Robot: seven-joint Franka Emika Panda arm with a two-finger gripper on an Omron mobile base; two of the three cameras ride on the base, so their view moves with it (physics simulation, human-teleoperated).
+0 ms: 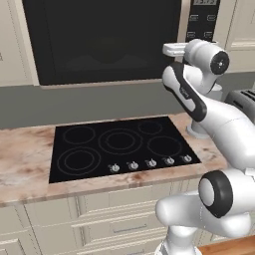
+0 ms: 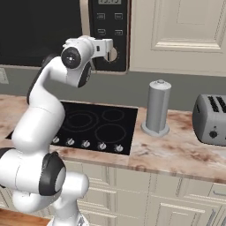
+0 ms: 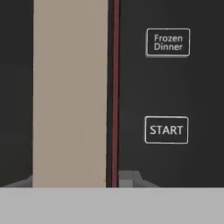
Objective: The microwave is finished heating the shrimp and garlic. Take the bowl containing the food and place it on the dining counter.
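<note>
Black microwave (image 1: 104, 40) with a red-trimmed edge; black cooktop (image 1: 122, 147) — on pinkish-brown marbled counter (image 1: 25, 159).

Microwave (image 1: 104, 40) door shut (dark glass), above cooktop.

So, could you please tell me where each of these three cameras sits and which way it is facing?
Left base view: behind the arm to its left, looking forward and down at the cooktop and microwave; the arm rises from lower right.
Right base view: behind the arm to its right, facing the same counter, grey canister and toaster; the arm rises from lower left.
Hand view: on the hand, close to the microwave's START button.
Both base views share the cooktop and microwave.
</note>
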